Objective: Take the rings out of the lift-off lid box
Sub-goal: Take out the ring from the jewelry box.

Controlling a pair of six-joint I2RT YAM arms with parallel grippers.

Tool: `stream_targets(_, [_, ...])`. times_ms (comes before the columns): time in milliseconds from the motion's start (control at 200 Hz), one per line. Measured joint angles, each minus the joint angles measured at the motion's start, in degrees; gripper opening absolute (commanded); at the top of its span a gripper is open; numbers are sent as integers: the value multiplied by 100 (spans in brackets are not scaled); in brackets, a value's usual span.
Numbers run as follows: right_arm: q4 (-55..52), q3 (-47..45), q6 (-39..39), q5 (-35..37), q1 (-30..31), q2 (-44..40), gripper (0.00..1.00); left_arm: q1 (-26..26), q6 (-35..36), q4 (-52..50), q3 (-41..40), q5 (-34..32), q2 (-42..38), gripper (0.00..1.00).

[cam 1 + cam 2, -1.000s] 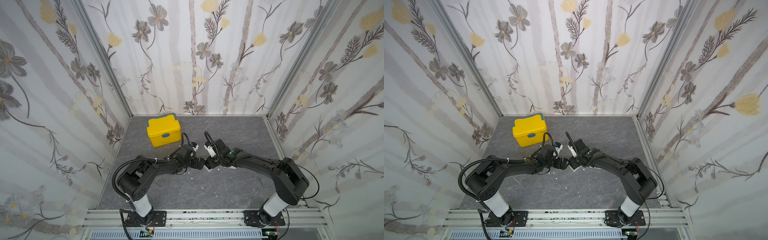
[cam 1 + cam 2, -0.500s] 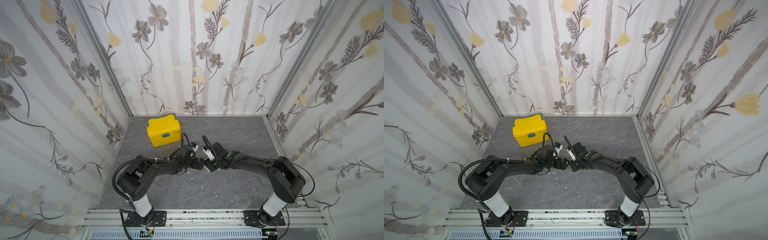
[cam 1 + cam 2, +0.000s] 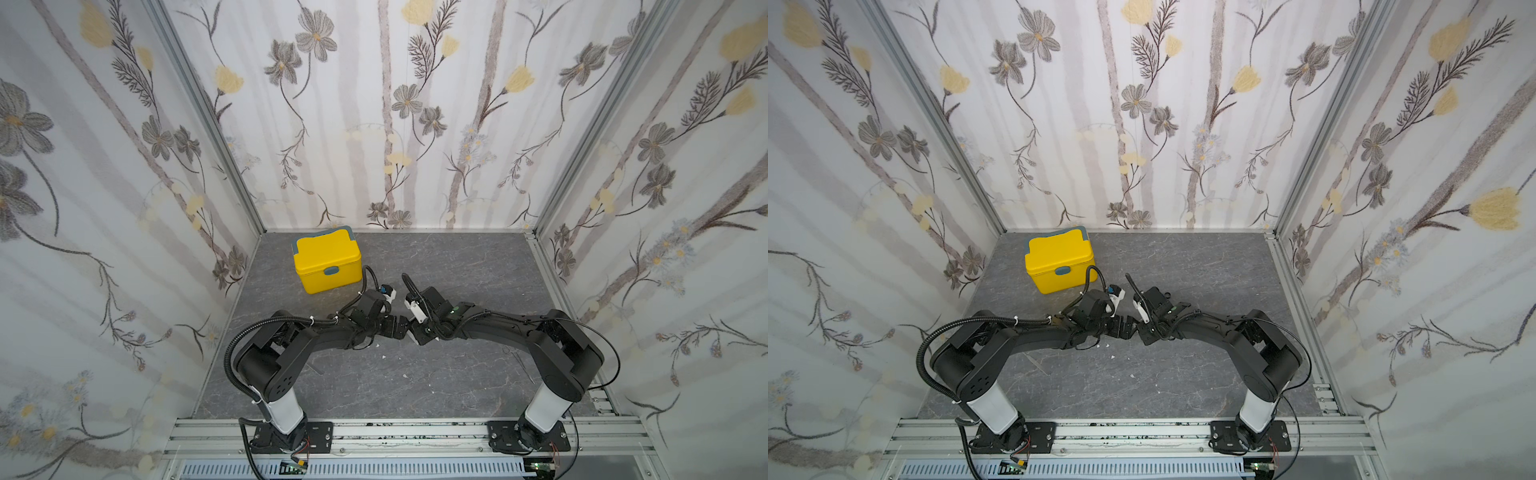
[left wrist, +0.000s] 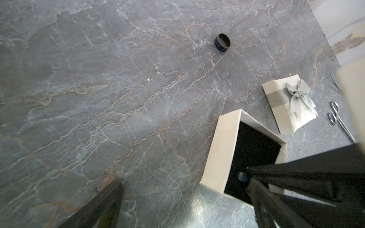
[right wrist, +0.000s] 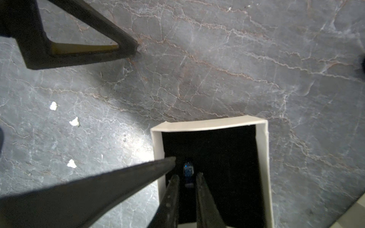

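Right wrist | box [image 5: 209, 124] open, ring [image 5: 188, 170] inside | right pincer [image 5: 187, 176] straddles it, grip unclear | left pincer [image 5: 155, 102] spread

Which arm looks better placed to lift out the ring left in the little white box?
Right: the right gripper is inside the box, fingers close around the ring. The left gripper stands wide open at the box's edge.

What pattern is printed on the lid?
The lid shows a grey ribbon and bow on white; left wrist view.
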Motion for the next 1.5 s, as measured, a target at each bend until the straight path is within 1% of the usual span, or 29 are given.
stream_targets(60, [2,20,0,20,0,20,7,0,-2,0,0,0,0,100])
stream_targets(255, [-7,72,-2,98,11,28,0,0,-2,0,0,2,0,100])
stream_targets(959, [-42,44,-4,46,20,-393,0,0,0,52,33,114,55,100])
stream_targets(1499, [164,-282,131,-485,-7,-675,0,0,-20,125,-9,127,55,100])
